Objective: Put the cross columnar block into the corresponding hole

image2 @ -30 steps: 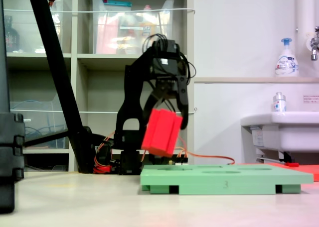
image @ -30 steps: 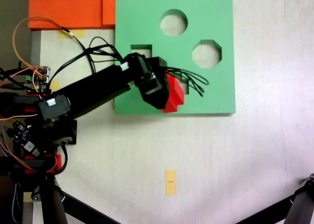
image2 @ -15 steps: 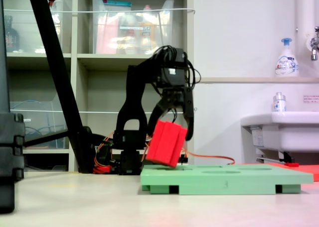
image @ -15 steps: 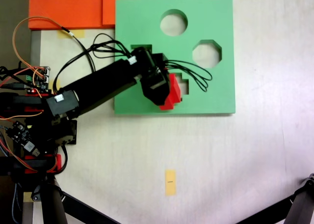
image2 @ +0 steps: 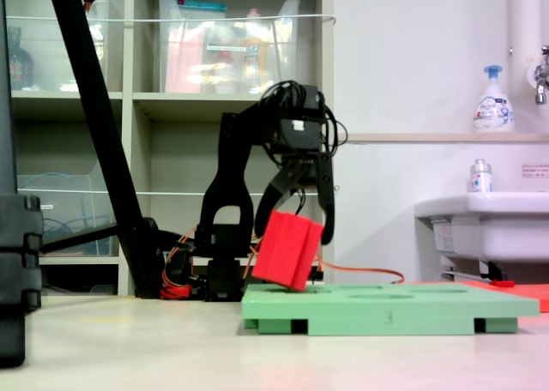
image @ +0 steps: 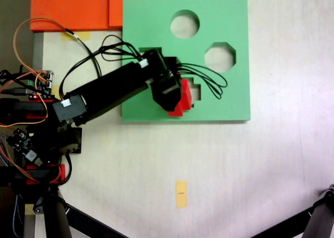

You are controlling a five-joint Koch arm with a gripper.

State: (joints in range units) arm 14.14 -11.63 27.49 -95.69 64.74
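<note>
A black Koch arm reaches from the left of the top-down fixed view across a pale table, its gripper clamped on the cross columnar block, a bright red foam piece. In the low side-on fixed view the block hangs tilted, its top leaning right, and its lower corner meets the top face of the green foam board near that board's left end. The two black fingers straddle the block's upper end, closed against its sides.

From above, the red block lies over the left part of the corresponding hole, the plus-shaped cutout in the lower middle of the green foam board (the hole's stepped right edge shows beside the red foam). Three other cutouts mark the board: a round hole near the top, an octagonal hole to the right, and a square hole partly hidden under the arm's wrist and black cables.

Orange foam sheets sit at the board's upper left corner, and a yellow tape strip lies on the table well below the board. In the side-on view a shelf unit stands behind the arm, with a white sink and a soap dispenser at right.
</note>
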